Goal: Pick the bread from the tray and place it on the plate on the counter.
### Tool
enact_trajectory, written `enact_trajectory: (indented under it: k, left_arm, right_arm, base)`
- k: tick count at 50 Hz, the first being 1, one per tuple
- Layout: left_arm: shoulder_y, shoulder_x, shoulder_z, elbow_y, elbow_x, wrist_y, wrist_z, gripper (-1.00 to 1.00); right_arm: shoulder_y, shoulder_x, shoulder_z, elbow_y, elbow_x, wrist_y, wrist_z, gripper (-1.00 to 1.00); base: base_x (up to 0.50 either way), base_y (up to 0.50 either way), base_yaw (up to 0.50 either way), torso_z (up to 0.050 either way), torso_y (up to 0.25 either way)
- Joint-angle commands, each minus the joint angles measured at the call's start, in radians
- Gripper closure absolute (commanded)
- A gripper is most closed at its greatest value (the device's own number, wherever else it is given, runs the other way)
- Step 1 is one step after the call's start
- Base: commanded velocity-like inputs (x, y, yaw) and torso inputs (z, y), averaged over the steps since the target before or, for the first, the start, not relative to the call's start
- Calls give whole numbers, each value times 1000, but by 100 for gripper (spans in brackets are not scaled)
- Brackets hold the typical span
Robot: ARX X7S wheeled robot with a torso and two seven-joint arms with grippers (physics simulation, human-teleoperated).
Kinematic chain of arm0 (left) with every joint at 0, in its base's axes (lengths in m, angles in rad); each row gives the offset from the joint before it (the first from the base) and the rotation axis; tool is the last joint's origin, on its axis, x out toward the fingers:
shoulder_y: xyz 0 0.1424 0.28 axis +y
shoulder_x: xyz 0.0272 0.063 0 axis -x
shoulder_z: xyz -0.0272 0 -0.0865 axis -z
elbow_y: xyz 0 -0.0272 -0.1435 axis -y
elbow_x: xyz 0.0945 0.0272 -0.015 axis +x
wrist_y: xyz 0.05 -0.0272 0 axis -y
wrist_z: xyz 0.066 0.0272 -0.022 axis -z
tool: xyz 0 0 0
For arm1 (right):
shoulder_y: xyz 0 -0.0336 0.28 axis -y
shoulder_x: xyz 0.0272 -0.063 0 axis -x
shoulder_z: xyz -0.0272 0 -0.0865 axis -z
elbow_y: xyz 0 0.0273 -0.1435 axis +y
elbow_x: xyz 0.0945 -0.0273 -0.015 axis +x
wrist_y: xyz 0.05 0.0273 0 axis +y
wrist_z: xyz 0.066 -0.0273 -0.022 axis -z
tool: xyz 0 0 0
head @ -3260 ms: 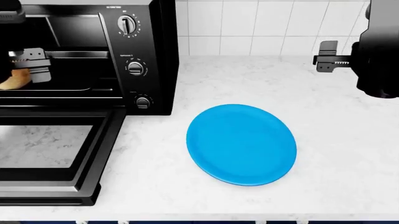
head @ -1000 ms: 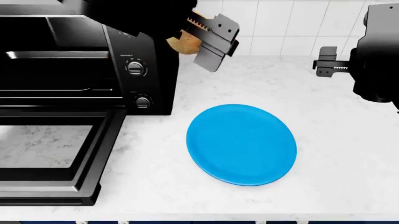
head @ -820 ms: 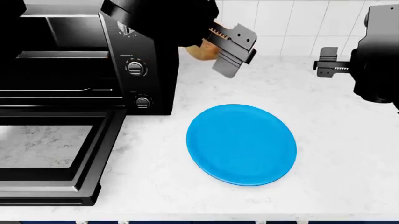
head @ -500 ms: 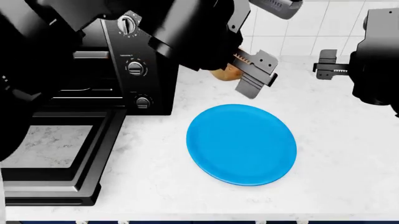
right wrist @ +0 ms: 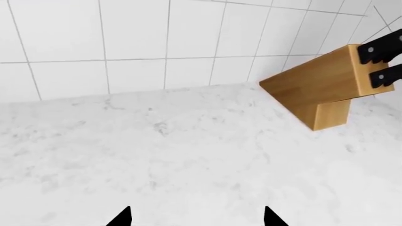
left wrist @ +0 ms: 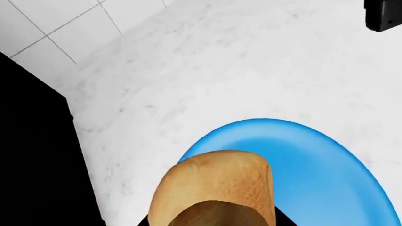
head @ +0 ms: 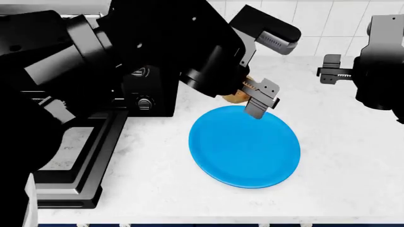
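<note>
The left gripper holds the small golden-tan oval bread roll clamped between its closed jaws, poised over the eleven o'clock rim of the round bright blue plate, clear of its surface. The plate lies on the white marble-look counter, at about four o'clock from the black toaster oven with its door dropped open. At two o'clock from the plate, the right gripper hangs empty, jaws spread, above bare counter; its wrist camera faces a wooden knife block against the white tiled wall.
</note>
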Motion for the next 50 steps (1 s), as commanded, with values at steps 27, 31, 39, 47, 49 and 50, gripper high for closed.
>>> enact_trajectory:
  k: [27,31,39,47,49,50]
  left_arm:
    - [129,8,73,-29,-7,100,115,100]
    - [134,8,71,-19,-19,113,121,100]
    - [137,8,75,-45,-22,129,158,100]
    - [167,8,72,-74,-21,128,166,100]
    - [161,8,71,-80,-29,123,171,100]
    - [157,8,70,-82,-31,122,172,100]
  right_arm:
    - [-28,-36,-13,87,-36,-63,-40,-100]
    - [-18,-40,-16,90,-38,-57,-40,-100]
    - [-29,-43,-16,96,-41,-65,-40,-100]
    - [-33,-50,-21,119,-50,-76,-50,-100]
    - [-31,-52,-21,124,-51,-77,-50,-100]
    - [-29,-54,-21,129,-53,-79,-51,-100]
  base:
    - [0,0,0,0,0]
    - [0,0,0,0,0]
    - [0,0,0,0,0]
    - [0,0,0,0,0]
    - [0,0,0,0,0]
    - [0,0,0,0,0]
